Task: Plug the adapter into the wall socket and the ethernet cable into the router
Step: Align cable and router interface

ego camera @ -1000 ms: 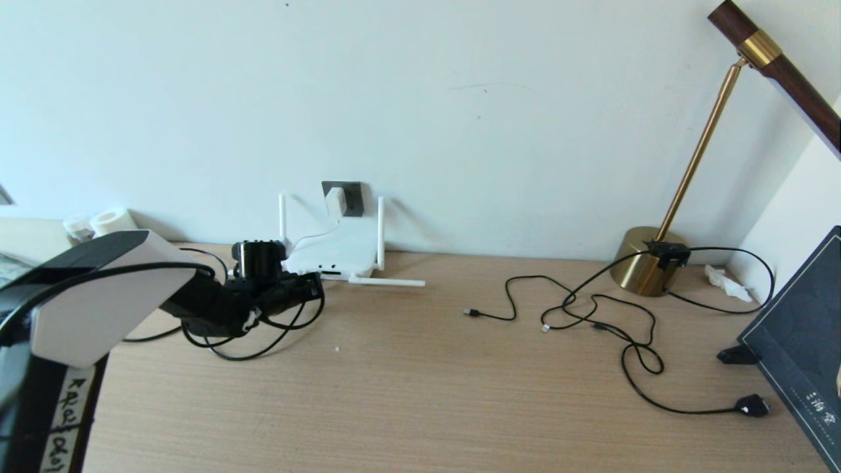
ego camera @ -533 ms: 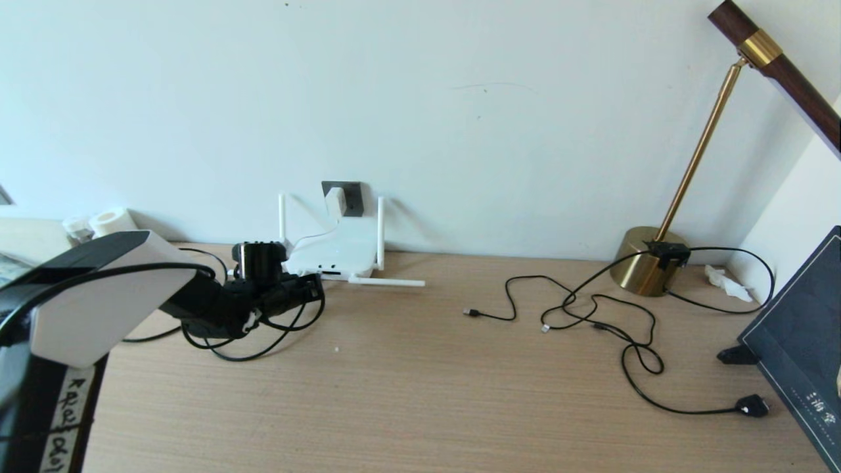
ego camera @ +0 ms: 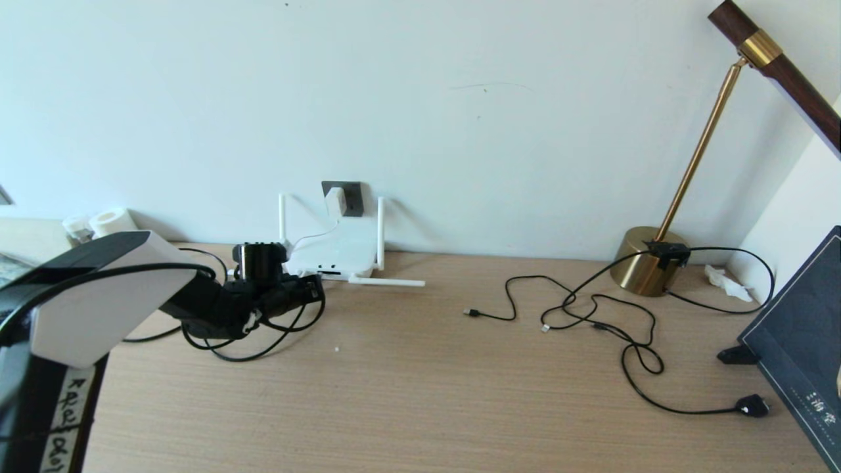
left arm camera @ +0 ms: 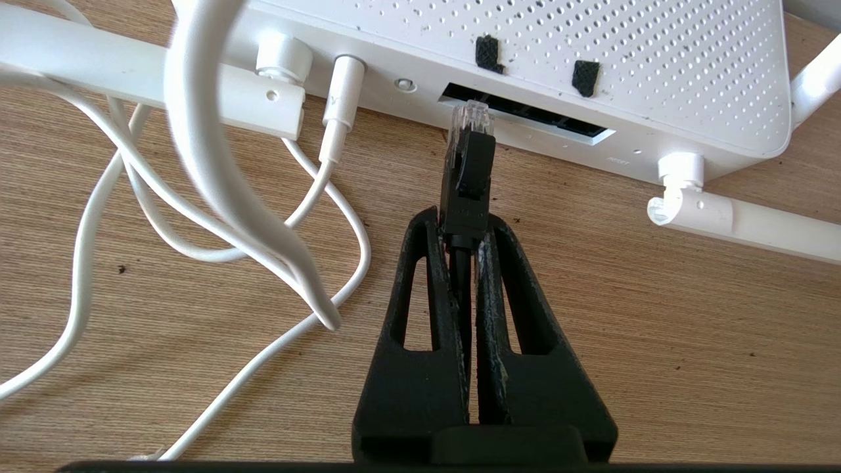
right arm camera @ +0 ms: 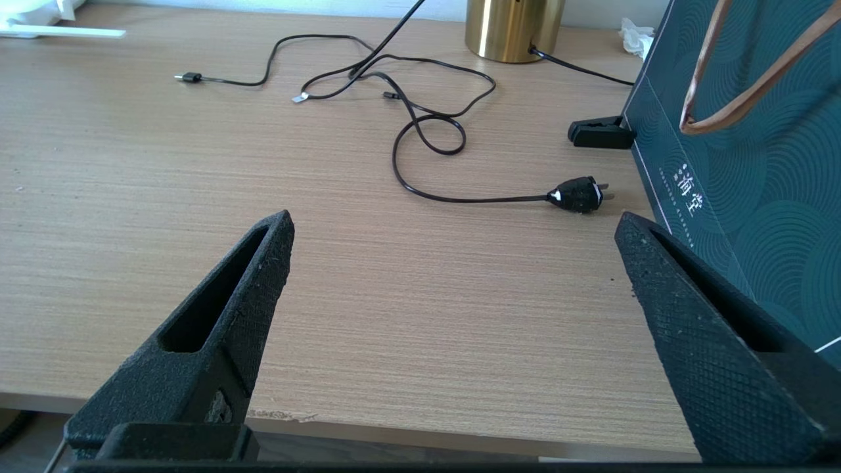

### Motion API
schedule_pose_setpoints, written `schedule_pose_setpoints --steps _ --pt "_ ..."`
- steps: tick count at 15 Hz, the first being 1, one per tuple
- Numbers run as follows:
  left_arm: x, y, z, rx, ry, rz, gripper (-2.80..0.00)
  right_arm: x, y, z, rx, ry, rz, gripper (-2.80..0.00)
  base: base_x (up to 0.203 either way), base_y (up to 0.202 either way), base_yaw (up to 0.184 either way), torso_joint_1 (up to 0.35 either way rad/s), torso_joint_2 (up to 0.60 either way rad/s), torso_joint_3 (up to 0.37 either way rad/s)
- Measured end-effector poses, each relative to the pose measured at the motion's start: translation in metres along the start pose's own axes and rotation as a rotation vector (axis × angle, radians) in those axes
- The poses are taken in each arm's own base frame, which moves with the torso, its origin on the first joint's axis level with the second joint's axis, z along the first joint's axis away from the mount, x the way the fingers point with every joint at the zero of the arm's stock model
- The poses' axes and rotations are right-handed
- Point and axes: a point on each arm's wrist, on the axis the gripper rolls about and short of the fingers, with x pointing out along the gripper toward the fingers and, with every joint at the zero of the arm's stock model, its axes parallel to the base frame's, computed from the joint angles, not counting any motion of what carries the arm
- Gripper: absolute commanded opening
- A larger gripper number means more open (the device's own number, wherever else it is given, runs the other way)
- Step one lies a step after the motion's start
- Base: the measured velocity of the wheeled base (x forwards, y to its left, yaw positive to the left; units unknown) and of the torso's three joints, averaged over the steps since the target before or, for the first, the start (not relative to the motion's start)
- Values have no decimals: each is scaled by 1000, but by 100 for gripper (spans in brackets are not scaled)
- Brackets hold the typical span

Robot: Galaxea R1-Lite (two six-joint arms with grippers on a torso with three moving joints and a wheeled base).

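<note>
At the nine o'clock side of the desk [ego camera: 420, 394], the left gripper [left arm camera: 463, 240] has its fingers clamped on the ethernet cable [left arm camera: 468, 177], whose clear tip sits at the lip of the dark slot in the router [left arm camera: 591, 46], with loose white cords just beside it. At twelve o'clock from the router, the adapter [ego camera: 335, 200] is seated in the wall socket [ego camera: 351, 197]. Toward three o'clock lies bare wood up to the tangled black cables [ego camera: 591, 315], and the right gripper [right arm camera: 453, 256] hangs at the near edge, fingers wide apart.
</note>
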Motion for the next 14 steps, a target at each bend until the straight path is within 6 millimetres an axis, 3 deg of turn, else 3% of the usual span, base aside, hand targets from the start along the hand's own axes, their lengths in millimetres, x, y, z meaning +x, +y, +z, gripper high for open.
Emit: schedule_pose_setpoints --steps 14 --pt "0 -1 4 1 -12 -3 -280 0 0 0 0 0 0 0 0 0 0 0 0 0"
